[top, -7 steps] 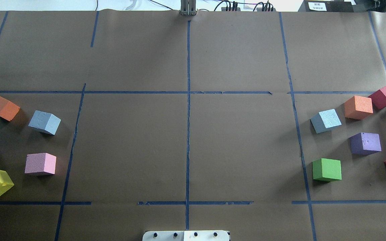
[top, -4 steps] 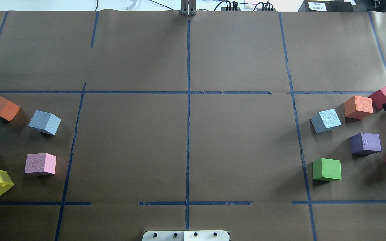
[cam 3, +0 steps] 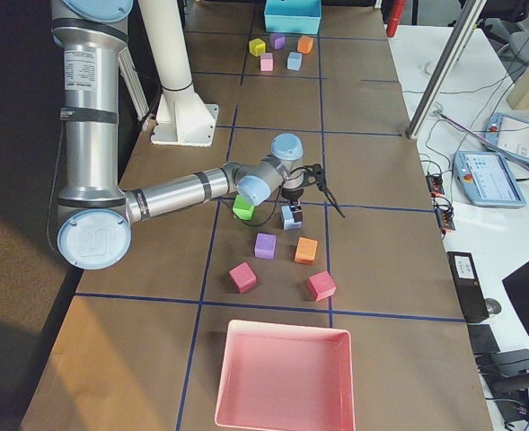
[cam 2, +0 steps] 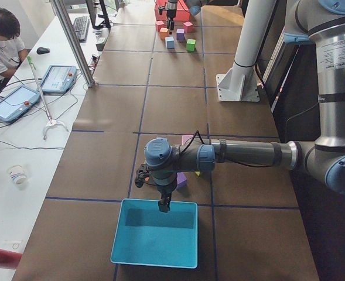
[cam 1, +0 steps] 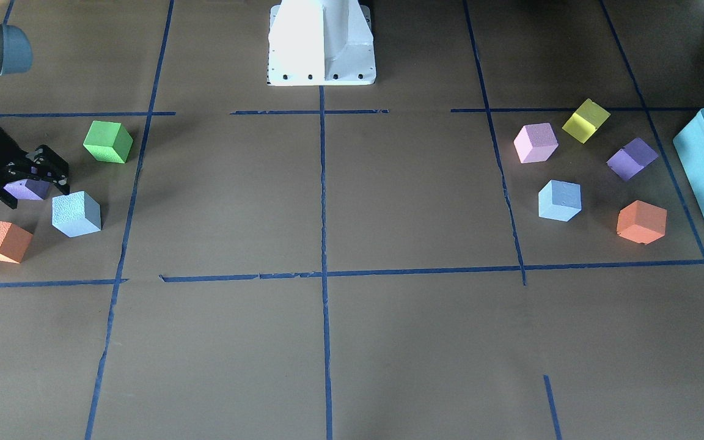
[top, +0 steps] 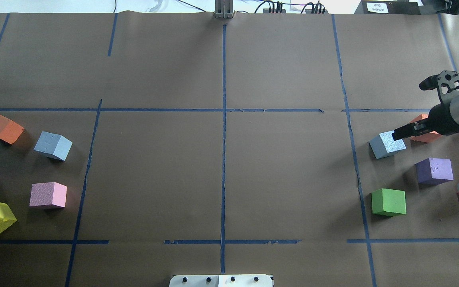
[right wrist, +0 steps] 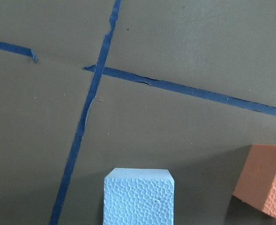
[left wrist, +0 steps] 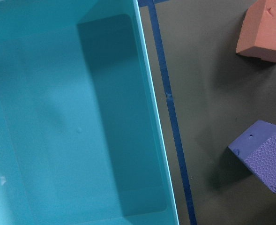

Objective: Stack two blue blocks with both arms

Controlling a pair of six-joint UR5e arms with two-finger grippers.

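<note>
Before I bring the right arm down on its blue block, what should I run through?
1. Opening of the right gripper: ok, its jaws stand apart.
2. Aim at the right blue block: ok. The block sits centred sideways, low in the right wrist view.
3. Room around that block: ok. The orange cube stands beside it, apart.
4. Place of the left gripper: not ok. It hangs over the teal box, away from the left blue block.
5. Opening of the left gripper: cannot tell.
</note>
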